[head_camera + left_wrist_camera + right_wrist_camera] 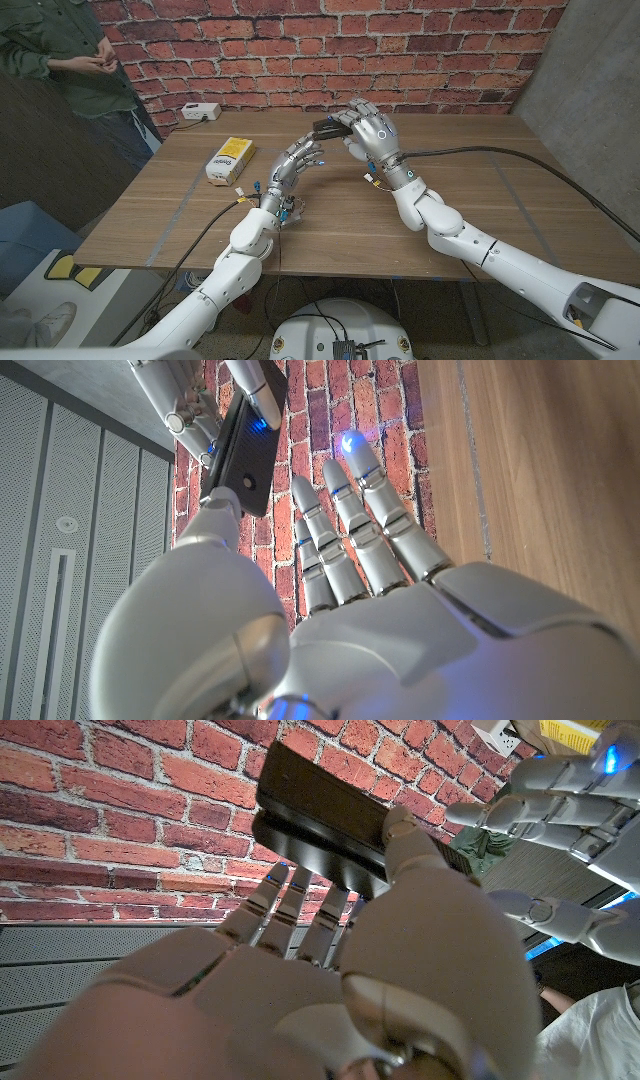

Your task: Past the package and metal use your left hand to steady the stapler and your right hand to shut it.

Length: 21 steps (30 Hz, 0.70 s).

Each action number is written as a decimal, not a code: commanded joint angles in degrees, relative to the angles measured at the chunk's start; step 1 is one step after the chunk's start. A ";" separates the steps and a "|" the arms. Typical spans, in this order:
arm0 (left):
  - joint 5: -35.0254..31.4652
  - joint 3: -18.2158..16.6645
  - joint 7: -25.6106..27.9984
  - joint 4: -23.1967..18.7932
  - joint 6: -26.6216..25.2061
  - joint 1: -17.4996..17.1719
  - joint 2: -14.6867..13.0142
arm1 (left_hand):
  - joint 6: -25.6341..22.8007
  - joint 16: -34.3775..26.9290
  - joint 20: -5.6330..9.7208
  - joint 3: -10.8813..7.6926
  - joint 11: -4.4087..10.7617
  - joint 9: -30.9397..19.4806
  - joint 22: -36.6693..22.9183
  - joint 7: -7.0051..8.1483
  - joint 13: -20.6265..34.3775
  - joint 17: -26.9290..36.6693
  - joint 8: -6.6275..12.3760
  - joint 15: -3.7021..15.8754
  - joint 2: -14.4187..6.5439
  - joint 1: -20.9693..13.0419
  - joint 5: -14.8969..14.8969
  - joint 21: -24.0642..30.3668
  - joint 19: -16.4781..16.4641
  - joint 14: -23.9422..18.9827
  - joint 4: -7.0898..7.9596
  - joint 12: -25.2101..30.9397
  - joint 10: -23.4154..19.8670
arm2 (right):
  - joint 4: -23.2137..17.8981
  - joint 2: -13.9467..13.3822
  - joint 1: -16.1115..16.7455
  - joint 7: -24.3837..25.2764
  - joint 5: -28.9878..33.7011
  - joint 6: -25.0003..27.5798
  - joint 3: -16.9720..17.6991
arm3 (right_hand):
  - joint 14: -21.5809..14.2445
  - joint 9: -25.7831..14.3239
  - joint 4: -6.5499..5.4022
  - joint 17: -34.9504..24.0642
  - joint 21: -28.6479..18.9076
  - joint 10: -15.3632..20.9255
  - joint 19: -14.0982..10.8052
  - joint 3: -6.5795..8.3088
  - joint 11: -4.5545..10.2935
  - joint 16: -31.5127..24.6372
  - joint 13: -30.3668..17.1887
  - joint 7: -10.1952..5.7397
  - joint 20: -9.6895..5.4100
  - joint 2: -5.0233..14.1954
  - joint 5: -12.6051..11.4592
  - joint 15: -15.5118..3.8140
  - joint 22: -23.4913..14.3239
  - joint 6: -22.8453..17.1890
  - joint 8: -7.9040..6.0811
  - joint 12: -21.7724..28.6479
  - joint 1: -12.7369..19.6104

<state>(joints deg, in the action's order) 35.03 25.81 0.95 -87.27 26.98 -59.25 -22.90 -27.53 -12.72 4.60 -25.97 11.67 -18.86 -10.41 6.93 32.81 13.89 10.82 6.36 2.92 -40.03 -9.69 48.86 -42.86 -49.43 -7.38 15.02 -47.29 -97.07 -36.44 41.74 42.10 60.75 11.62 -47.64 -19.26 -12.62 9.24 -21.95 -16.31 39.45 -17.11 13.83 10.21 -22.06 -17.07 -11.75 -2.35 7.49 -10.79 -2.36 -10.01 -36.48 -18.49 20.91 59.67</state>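
My right hand (pixel 372 130) grips the black stapler (pixel 328 126) over the far middle of the table, fingers along one long side and thumb (pixel 404 832) on the other. In the right wrist view the stapler (pixel 320 812) stands against the brick wall. My left hand (pixel 297 165) is just left of it with fingers spread and nothing in them. In the left wrist view its thumb tip (pixel 217 510) reaches the end of the stapler (pixel 240 455); contact is unclear. The yellow package (pixel 231 160) lies to the left of both hands.
A white box (pixel 200 112) sits at the table's far left edge. A person in a green top (pixel 70 60) stands past the table's left corner. A black cable (pixel 520 160) runs across the right half of the table (pixel 480 200).
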 commanded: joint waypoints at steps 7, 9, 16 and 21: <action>0.22 -0.35 -0.21 -0.90 0.08 -0.67 -0.70 | -1.20 -0.65 3.18 0.09 -0.09 0.28 0.01 -0.48 0.36 0.04 0.59 6.69 -0.18 0.69 -0.42 -0.08 -0.27 -0.96 0.02 0.44 -1.18 | -1.25 0.02 1.03 0.06 -2.76 -1.82 1.58 | -2.09 -0.40 -1.72 -0.54 0.47 12.99 -1.26 2.81 0.46 -0.70 -2.10 -0.29 -0.12 3.70 -0.35 -10.98 -0.38 -12.95 0.02 3.32 4.00; 0.27 -0.41 -0.14 -1.04 0.04 -0.77 -0.76 | -1.49 -0.69 3.24 0.07 -0.09 0.37 0.01 -0.37 0.38 0.00 0.70 6.71 -0.20 0.69 -0.42 -0.10 -0.30 -1.06 -0.01 0.47 -1.26 | -1.16 0.11 1.07 0.26 -2.99 -2.07 1.71 | -2.10 -0.43 -1.86 -0.40 0.54 12.66 -1.26 3.47 0.03 -0.41 -2.30 -0.37 0.01 4.06 -0.66 -10.87 -0.40 -12.59 0.29 3.34 4.23; 0.45 -0.51 -0.09 -1.36 -0.31 -0.82 -0.95 | -2.67 -0.91 3.30 -0.04 -0.05 0.89 0.02 -0.18 0.34 -0.17 1.04 6.75 -0.37 0.79 -0.41 -0.19 -0.51 -1.65 -0.07 0.60 -1.88 | -1.00 0.31 1.22 0.23 -4.06 -2.64 2.20 | -2.67 -0.46 -2.28 -0.34 0.87 12.55 -0.82 5.02 -0.33 -0.22 -2.90 -0.73 0.30 4.40 -1.28 -10.71 -0.45 -11.94 0.98 3.79 4.68; 0.54 -0.44 -0.34 -1.13 -0.47 -0.49 -0.91 | -3.14 -0.98 3.30 -0.02 -0.05 1.09 0.03 -0.18 0.34 -0.25 1.16 6.67 -0.38 0.96 -0.39 -0.24 -0.57 -1.86 -0.04 0.66 -2.09 | -1.23 0.26 1.41 -0.24 -4.78 -2.93 2.56 | -2.75 -0.49 -3.58 -0.07 1.05 12.55 -0.68 7.36 -0.15 0.57 -3.93 -0.74 0.97 4.94 -2.01 -10.19 -0.52 -10.98 1.98 4.66 4.55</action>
<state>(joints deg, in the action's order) 35.35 25.42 0.83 -88.28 27.08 -59.93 -23.64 -30.00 -13.38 4.59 -25.90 11.58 -17.80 -10.41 6.73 33.07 13.56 11.70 6.74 2.39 -39.50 -9.69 48.86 -42.86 -50.71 -7.31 15.29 -48.81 -98.01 -36.30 42.76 42.26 57.54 9.55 -45.86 -21.50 -13.03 10.71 -22.04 -15.45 39.54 -17.80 15.50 10.12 -22.00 -17.07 -12.28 -1.61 7.48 -12.32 -2.36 -10.28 -38.42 -16.85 21.12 59.68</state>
